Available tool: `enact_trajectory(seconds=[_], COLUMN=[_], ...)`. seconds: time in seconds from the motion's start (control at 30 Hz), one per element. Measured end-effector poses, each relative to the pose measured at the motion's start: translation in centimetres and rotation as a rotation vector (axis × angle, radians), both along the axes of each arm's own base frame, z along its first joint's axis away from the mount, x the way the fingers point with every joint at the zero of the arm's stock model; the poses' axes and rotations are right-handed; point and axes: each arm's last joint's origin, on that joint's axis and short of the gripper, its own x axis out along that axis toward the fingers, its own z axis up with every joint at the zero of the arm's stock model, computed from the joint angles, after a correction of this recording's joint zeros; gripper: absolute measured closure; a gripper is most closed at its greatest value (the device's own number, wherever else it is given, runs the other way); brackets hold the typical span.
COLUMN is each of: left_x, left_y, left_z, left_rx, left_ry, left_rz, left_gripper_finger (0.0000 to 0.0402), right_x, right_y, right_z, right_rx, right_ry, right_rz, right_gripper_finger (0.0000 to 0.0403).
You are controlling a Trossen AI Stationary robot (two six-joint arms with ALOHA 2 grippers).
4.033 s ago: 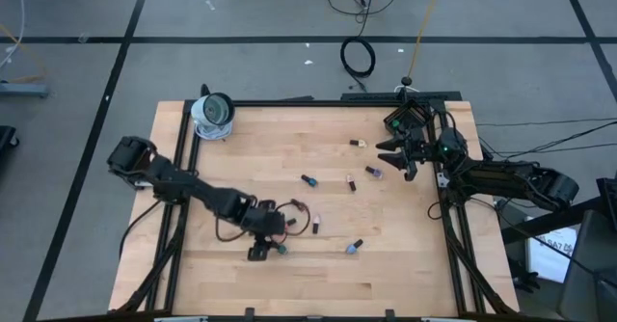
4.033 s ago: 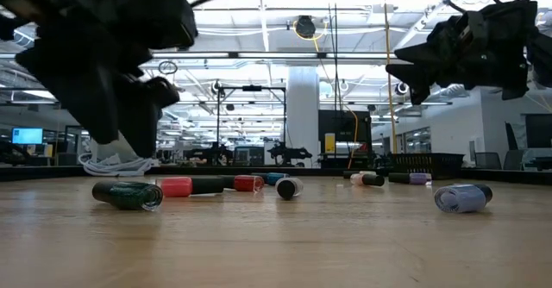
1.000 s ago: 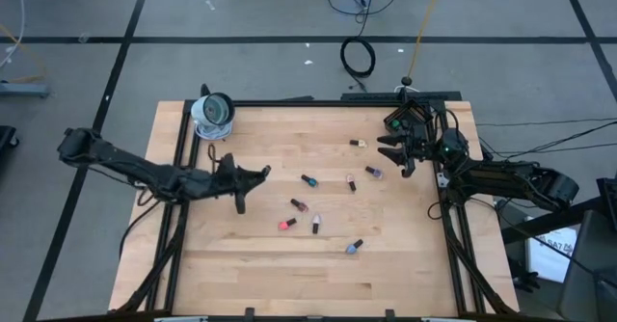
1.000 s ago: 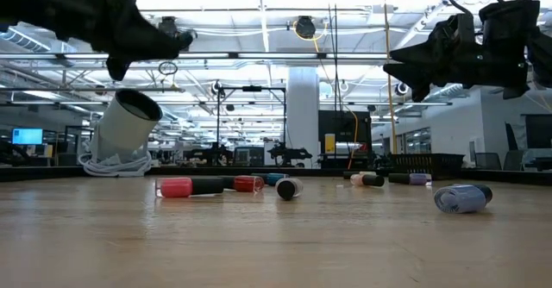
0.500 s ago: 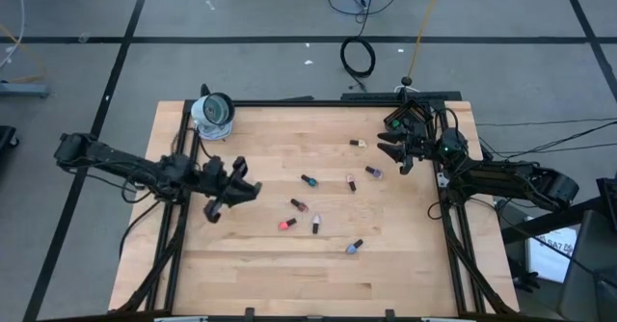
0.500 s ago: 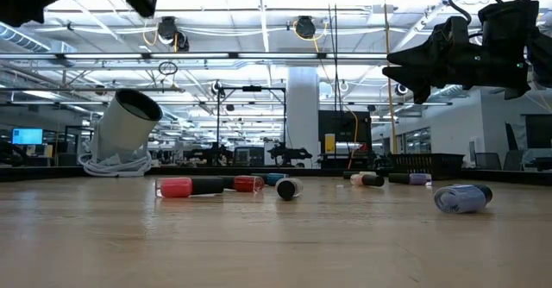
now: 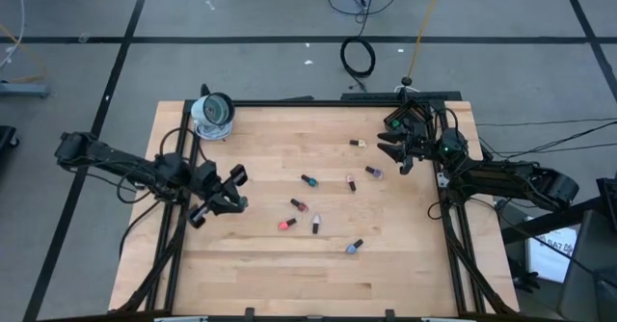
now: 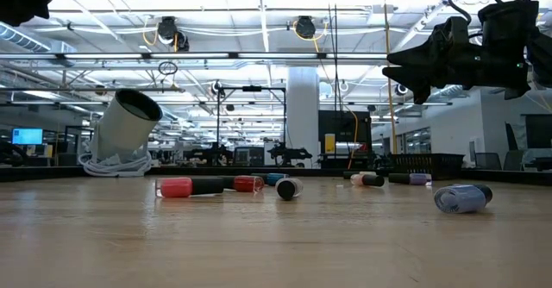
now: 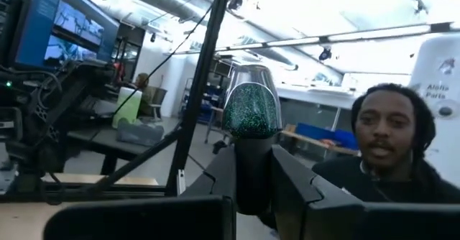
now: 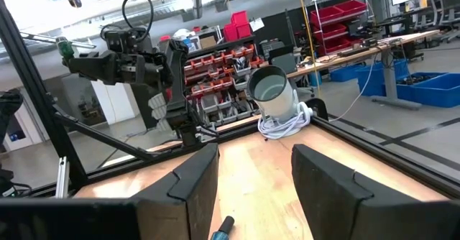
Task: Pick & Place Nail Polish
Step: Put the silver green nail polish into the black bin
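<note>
Over at the left edge of the table [image 7: 289, 293], the left tool [image 7: 218, 197] is raised off the wood with its fingers clamped on a green glitter bottle [image 9: 251, 111]. The left wrist view shows it plainly: dark cap pinched between the two fingers, the green body sticking out forward beyond their tips. A person sits in the room behind that bottle, well beyond the table.

Just up from this tool, at the table's far left corner, a white cup [image 7: 213, 113] rests on a coil of white cable, its mouth tipped up. If that is where the bottles go, it lies near the left tool, toward the far edge, and this arm is by a long way the nearer one to it. The held bottle's long axis runs in line with the fingers, so I would judge the wrist needs turning to point the bottle down at the cup's mouth.

Moving right, the loose nail polish [image 7: 301, 205] lies scattered on its sides across the middle of the table: a red one, a dark-capped pair beside it, a blue one [image 7: 355, 248] nearer the front, and more toward the far right.

The right tool [image 7: 397, 152] hovers above the far right corner, fingers parted and holding nothing, pointing in toward the nearest bottles.
</note>
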Motion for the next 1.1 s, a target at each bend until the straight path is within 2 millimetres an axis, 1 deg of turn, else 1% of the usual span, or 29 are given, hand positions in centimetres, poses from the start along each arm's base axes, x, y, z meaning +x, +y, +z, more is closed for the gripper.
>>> enact_trajectory(seconds=[0.2,0.27,0.33,0.47,0.6,0.83,1.0,1.1], left_x=[0.0,0.1,0.4,0.8,1.4,2.2,2.4,2.5], left_y=[0.0,0.1,0.3,0.5,0.7,1.4,2.1,2.5], left_z=[-0.1,-0.2,-0.5,-1.5,-2.4,-3.1,-3.6,-3.9], left_rx=[0.038,0.062,0.111,0.292,0.424,0.665,0.721,0.739], left_ry=[-0.015,-0.015,0.000,0.038,0.076,0.150,0.252,0.305], left_rz=[0.018,0.056,0.161,0.358,0.553,0.883,1.089,1.168], left_gripper_finger=[0.0363,0.0363,0.0363,0.0363,0.0363,0.0363,0.0363,0.0363], right_x=[0.0,0.0,0.0,0.0,0.0,0.0,0.0,0.0], right_y=[0.0,0.0,0.0,0.0,0.0,0.0,0.0,0.0], right_z=[0.0,0.0,0.0,0.0,0.0,-0.1,-0.2,-0.3], right_rx=[-0.006,-0.007,-0.007,-0.005,-0.002,-0.006,-0.012,-0.004], right_ry=[0.001,0.001,0.002,0.002,0.004,0.011,0.019,0.028], right_rz=[-0.001,-0.001,-0.001,-0.001,-0.001,-0.003,-0.004,-0.004], right_gripper_finger=[0.0238,0.0238,0.0238,0.0238,0.0238,0.0238,0.0238,0.0238])
